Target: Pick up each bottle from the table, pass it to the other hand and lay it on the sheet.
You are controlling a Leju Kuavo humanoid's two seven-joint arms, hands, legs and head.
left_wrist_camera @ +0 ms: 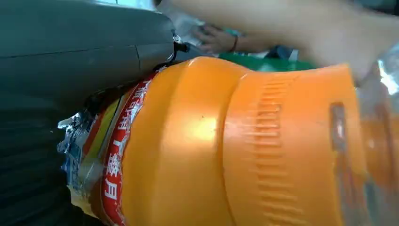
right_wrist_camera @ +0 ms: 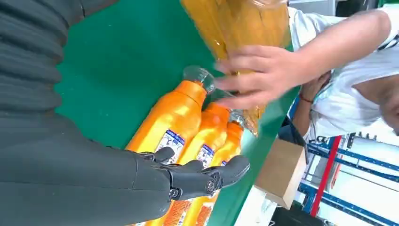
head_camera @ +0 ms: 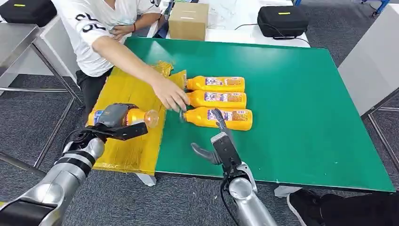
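While gripped in the left hand [head_camera: 114, 121], one orange bottle [head_camera: 136, 116] hangs over the yellow sheet [head_camera: 123, 126], cap end toward the green table [head_camera: 301, 94]; judged mid-task, with the transfer of this bottle done and only the laying down left. Seen from the left wrist as an orange body [left_wrist_camera: 226, 146] pressed against the grey palm, label crumpled at the fingers. No bottle seen lying flat on the sheet, so none counted as finished.

Still to be moved: three bottles side by side on the green table just beside the sheet's edge, caps toward the sheet, namely the far bottle [head_camera: 216, 84], the middle bottle [head_camera: 217, 99] and the near bottle [head_camera: 221, 118]. Right hand [head_camera: 222, 141] empty, fingers spread and reaching toward the near bottle, close to its body but not closed on it; fingers [right_wrist_camera: 197, 176] visible over the labels from the right wrist.

Obstruction: a person's hand [head_camera: 170, 95] stretched across the sheet's edge to the bottle caps, directly between sheet and bottles. Beyond the table, a cardboard box [head_camera: 188, 20] and a black case [head_camera: 282, 20], both well apart from the sheet.
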